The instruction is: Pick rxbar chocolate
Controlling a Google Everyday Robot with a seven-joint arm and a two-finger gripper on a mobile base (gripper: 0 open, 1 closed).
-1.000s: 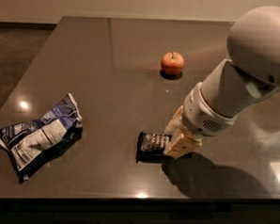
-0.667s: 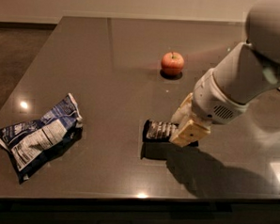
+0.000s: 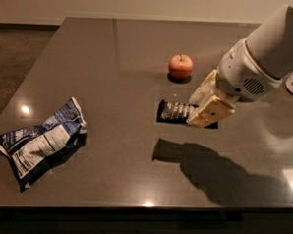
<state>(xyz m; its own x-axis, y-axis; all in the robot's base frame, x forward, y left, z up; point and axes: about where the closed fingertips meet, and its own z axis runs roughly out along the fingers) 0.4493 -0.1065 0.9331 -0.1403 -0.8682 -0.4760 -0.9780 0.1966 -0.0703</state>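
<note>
Now my end effector [image 3: 192,111], clamped on the rxbar chocolate [image 3: 177,111], has lifted it off the table [image 3: 115,63]. I judge the pick nearly complete.

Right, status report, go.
Gripper shut on rxbar chocolate, mid-table. Bar appears off the surface, shadow beneath. Apple just behind, chip bag far left; neither obstructing.

Dark table [image 3: 115,48], apple [image 3: 180,66] and chip bag [image 3: 41,143] on it, end effector [image 3: 193,111] above gripping rxbar chocolate [image 3: 174,111]
</note>
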